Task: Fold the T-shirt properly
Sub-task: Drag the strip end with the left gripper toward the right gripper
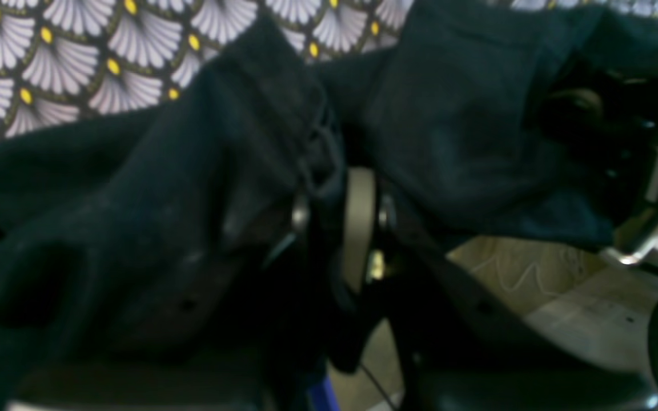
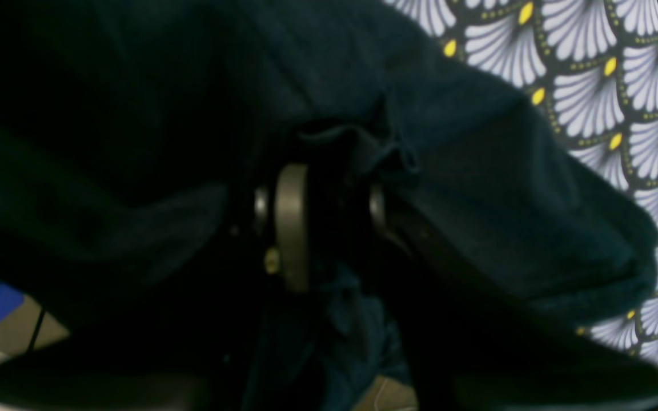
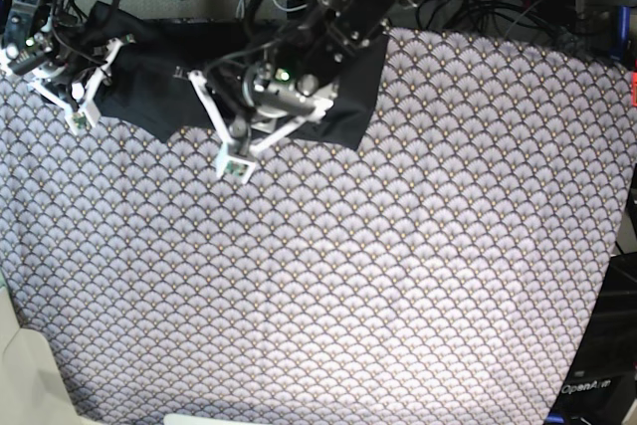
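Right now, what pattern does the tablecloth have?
The tablecloth has grey-white scallop fans with small yellow dots, on dark ground. Seen best in the wrist views.

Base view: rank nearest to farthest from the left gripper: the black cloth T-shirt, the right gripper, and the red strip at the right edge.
1. Black cloth T-shirt, pinched in the left gripper.
2. Right gripper, view's top left.
3. Red strip, far right edge.

One legible text was found: "OpenArm", in pale letters on a dark object (image 3: 587,388) at the base view's bottom right corner, well apart from both grippers' fingers. Both wrist views carried no readable text.
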